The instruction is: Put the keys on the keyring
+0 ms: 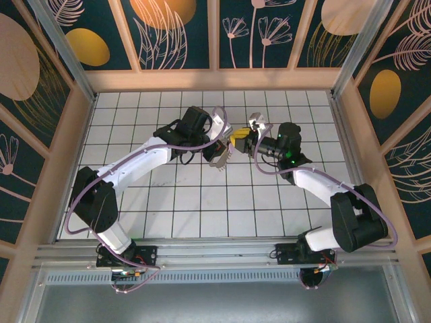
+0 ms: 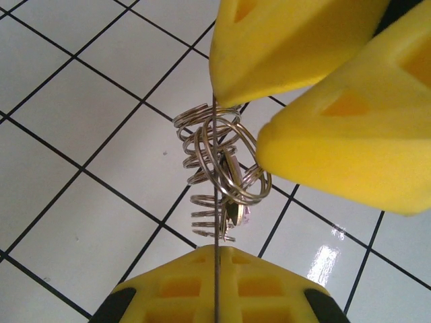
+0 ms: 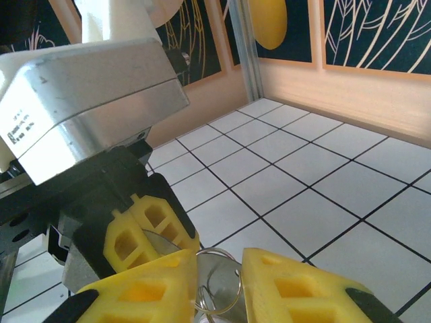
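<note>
The left end effector (image 2: pixel 215 259) is clenched on the keyring (image 2: pixel 215 242). In its wrist view the thin flat plate passes between the pressed-together yellow fingers. From above, both arms meet over the middle of the table (image 1: pixel 168 208), slightly to the far side, and the keyring is held up off the tiles between them.

The plate is seen edge-on. Its long axis runs slantwise across the left fingertips, from front left to back right in the scene. A bunch of small silver rings (image 2: pixel 222 161) hangs on it. A key (image 2: pixel 231 195) sits among them, its shank lying nearly along the plate, though the tangle makes that hard to read.

The right end effector's jaws stand part-way apart with one silver ring between them. The pads are not pressing it yet.

The risks:
- Pinching several rings at once, because they overlap.
- Dragging the plate out of the left grip with a sideways pull.
- Knocking the two sets of fingers together, since they sit nearly touching.
</note>
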`<control>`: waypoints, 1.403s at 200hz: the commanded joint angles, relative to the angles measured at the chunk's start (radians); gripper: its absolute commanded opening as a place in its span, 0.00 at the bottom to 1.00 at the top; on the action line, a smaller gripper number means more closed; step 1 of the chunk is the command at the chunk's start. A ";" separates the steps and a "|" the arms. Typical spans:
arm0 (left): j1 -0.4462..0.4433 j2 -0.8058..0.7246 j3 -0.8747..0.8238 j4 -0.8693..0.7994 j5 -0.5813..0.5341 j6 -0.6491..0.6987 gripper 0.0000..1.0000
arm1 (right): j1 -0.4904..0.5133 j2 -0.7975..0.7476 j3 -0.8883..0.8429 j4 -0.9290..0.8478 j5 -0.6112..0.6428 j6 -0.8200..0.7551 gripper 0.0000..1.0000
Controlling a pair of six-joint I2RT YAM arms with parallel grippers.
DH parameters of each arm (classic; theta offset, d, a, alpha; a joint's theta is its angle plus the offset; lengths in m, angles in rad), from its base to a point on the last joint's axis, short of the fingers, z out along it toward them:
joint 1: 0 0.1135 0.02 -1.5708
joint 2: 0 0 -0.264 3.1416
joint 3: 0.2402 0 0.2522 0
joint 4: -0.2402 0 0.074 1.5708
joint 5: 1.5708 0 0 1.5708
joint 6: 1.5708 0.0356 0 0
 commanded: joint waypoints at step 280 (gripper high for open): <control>-0.018 -0.023 -0.001 0.022 0.103 0.029 0.00 | -0.036 -0.252 -0.253 0.196 0.016 0.135 0.34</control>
